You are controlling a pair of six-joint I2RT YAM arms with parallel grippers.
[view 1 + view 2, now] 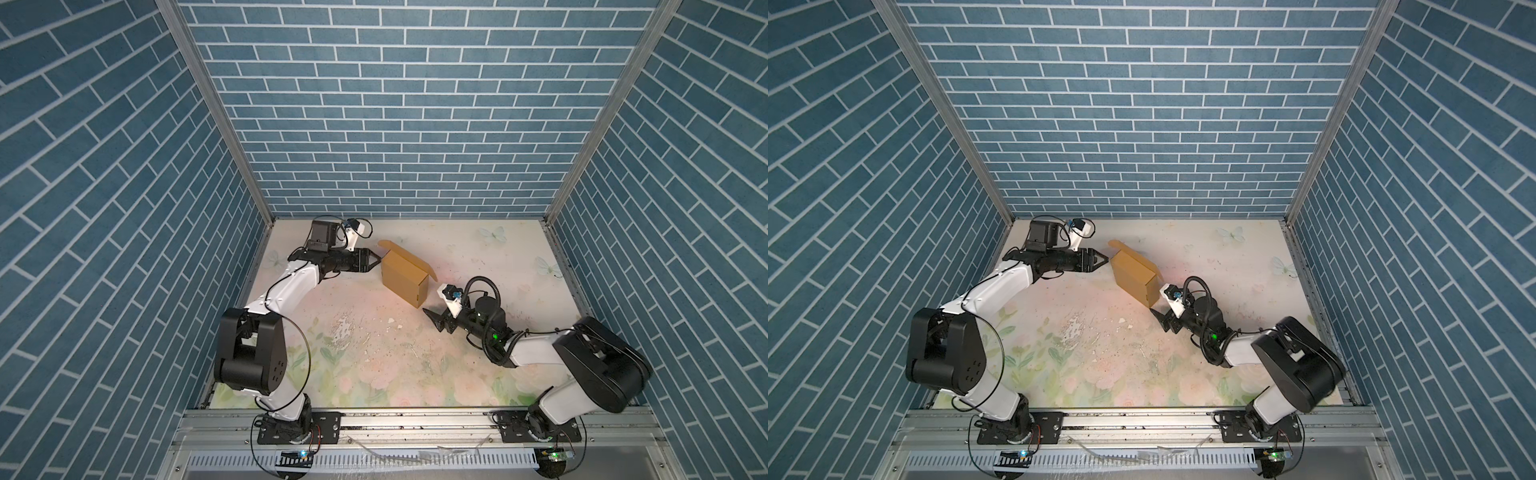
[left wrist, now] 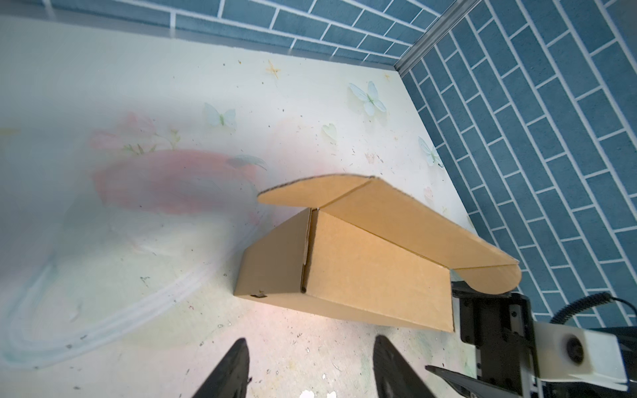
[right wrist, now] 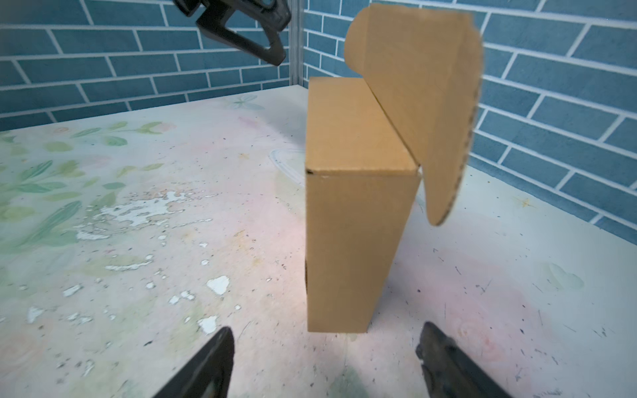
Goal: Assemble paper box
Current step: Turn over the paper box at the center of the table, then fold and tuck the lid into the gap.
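My left gripper [image 1: 376, 261] stands open with nothing between its jaws, its tips just beside one end of the paper box [image 1: 405, 274], and my wrist view shows a gap between them. My right gripper [image 1: 434, 319] is spread wide and empty too, low over the floral table [image 1: 478, 266], near the box's opposite end but apart from it. The box stands folded on the table between my two grippers, toward the back of the surface. Its lid flap [image 3: 424, 86] is raised and not tucked in, with a rounded tab [image 2: 493, 279] sticking out at each end.
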